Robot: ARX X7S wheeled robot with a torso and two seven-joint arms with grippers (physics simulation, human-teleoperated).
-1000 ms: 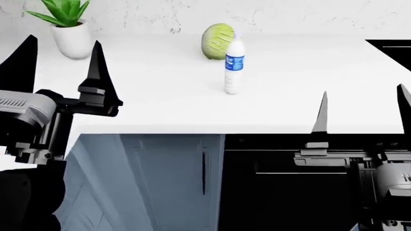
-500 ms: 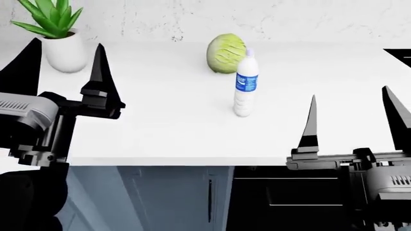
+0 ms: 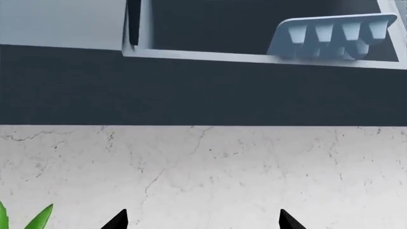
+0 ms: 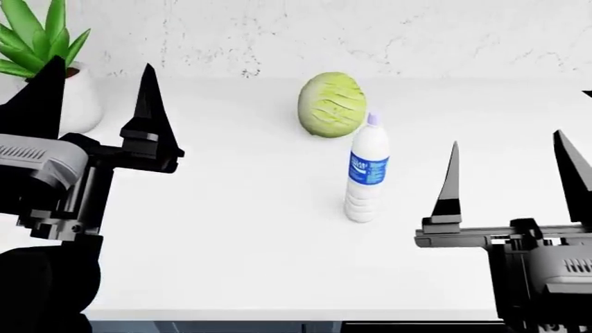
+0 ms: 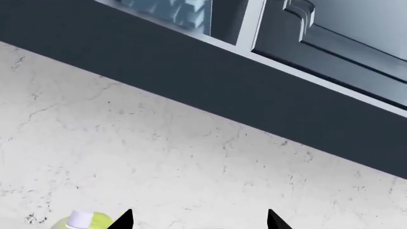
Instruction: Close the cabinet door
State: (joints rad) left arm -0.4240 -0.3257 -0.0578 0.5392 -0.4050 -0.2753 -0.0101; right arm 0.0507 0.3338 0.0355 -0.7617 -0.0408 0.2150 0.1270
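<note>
The robot has driven closer to the white desk (image 4: 231, 263) with bottle (image 4: 367, 170) and cabbage (image 4: 331, 105), both pincers (image 4: 97, 104) (image 4: 514, 173) open and empty, seeking the open overhead cabinet (image 3: 254, 28) above

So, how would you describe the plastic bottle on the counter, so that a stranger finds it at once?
Look at the white countertop below the marbled wall. Near its middle, just in front of the round pale green cabbage, stands the upright white plastic bottle. Its blue label and its tall, slim shape set it apart from the cabbage and the potted plant at the far left.
</note>
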